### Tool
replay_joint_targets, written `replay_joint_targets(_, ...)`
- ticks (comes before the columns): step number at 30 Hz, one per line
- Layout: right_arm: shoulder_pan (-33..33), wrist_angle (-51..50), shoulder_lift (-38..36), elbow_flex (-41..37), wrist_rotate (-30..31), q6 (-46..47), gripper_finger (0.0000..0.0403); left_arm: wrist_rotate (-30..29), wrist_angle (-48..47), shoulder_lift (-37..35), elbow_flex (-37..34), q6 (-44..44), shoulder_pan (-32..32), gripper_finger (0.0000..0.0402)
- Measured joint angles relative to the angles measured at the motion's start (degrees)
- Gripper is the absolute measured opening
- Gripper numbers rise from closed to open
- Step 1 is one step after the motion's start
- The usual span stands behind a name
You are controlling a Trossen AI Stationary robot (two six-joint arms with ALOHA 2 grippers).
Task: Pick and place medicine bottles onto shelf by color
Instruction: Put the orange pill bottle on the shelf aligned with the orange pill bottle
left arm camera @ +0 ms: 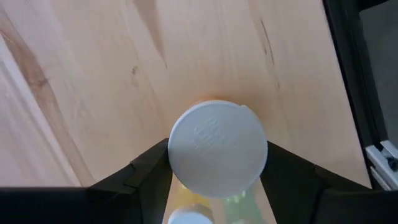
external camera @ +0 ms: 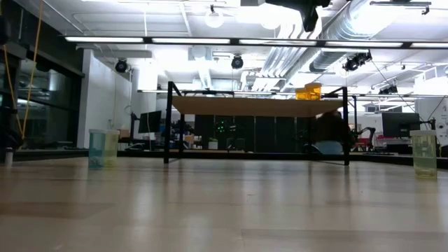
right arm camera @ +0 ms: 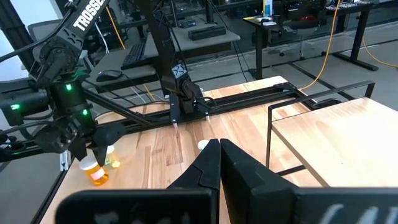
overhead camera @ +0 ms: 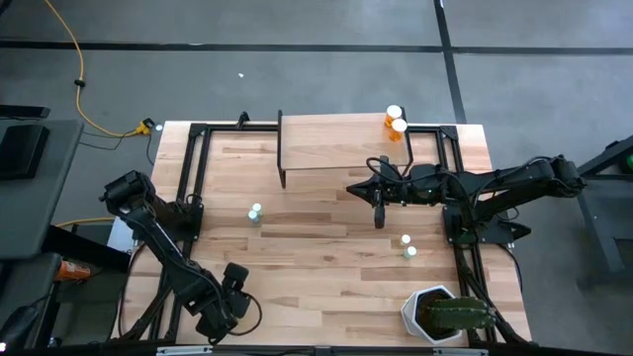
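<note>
My left gripper [overhead camera: 223, 302] is near the table's near left edge, shut on an orange bottle with a white cap [left arm camera: 217, 149]. It also shows in the right wrist view [right arm camera: 96, 174]. A greenish bottle [right arm camera: 114, 163] stands right beside it. My right gripper [overhead camera: 379, 198] hangs shut and empty just in front of the shelf [overhead camera: 331, 143]. The shelf's black legs stand on the table. Two orange bottles [overhead camera: 397, 121] stand on its far right corner. A pale blue bottle [overhead camera: 255, 212] and a green bottle [overhead camera: 407, 247] stand on the table. My left gripper pinches the orange bottle between its two fingers [left arm camera: 152, 171], one on each side, at or just under the white cap's rim [left arm camera: 177, 165]. The fingers come from above, pointing down. The bottle sits slightly tilted below them [right arm camera: 99, 177]; whether its base touches the table I cannot tell.
A white pot with a green plant [overhead camera: 440, 314] stands at the near right corner. Black frame rails [overhead camera: 188, 178] run along the table's left and right sides. Bare wood [overhead camera: 326, 257] lies between the shelf and the near edge.
</note>
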Motion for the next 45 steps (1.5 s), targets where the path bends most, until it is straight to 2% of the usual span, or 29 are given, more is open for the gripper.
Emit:
replay_joint_targets(3, 0.0, 0.0, 0.0, 0.0, 0.0, 0.0, 0.0, 0.4, -1.1, -2.3, 0.1, 0.6, 1.4, 0.0207)
replay_joint_targets(8, 0.0, 1.8, 0.0, 0.0, 0.0, 0.0, 0.0, -0.2, -6.7, -10.1, 1.1, 3.4, 6.2, 0.0207)
replay_joint_targets(13, 0.0, 4.6, 0.0, 0.0, 0.0, -0.4, 0.0, -1.4, -11.9, -18.2, 6.3, 9.0, 15.3, 0.0207)
replay_joint_targets(16, 0.0, 4.9, -0.6, 0.0, 0.0, -0.4, 0.0, -3.4, -11.7, -21.1, 11.1, 13.1, 22.0, 0.0207)
replay_joint_targets(18, 0.0, 5.1, -1.6, 0.0, 0.4, -0.3, 0.0, -4.8, -11.9, -21.4, 15.1, 16.3, 26.8, 0.0207)
replay_joint_targets(23, -0.1, 4.5, -4.7, 0.3, 7.2, 2.2, 0.0, -6.1, -11.9, -19.4, 24.5, 25.5, 38.4, 0.0206)
replay_joint_targets(27, -1.1, -7.3, -5.9, 5.9, 8.5, 2.4, 0.0013, -6.0, -11.2, -16.1, 30.4, 30.1, 46.8, 0.0206)
replay_joint_targets(31, -1.6, -24.4, -2.7, 16.3, 8.3, 0.0, 0.0069, -4.4, -11.0, -11.8, 35.2, 30.8, 53.8, 0.0206)
replay_joint_targets(36, -1.6, -38.5, 4.1, 27.2, 8.1, -3.0, 0.0182, -4.0, -9.4, -6.7, 38.9, 32.5, 58.7, 0.0206)
replay_joint_targets(41, -1.9, -42.9, 10.5, 32.6, 8.4, -7.9, 0.0282, -0.5, -7.0, -3.9, 40.2, 32.5, 60.8, 0.0206)
replay_joint_targets(45, -3.5, -42.5, 14.6, 34.3, 10.1, -8.0, 0.0318, 0.8, -6.6, -3.5, 40.4, 32.0, 61.1, 0.0206)
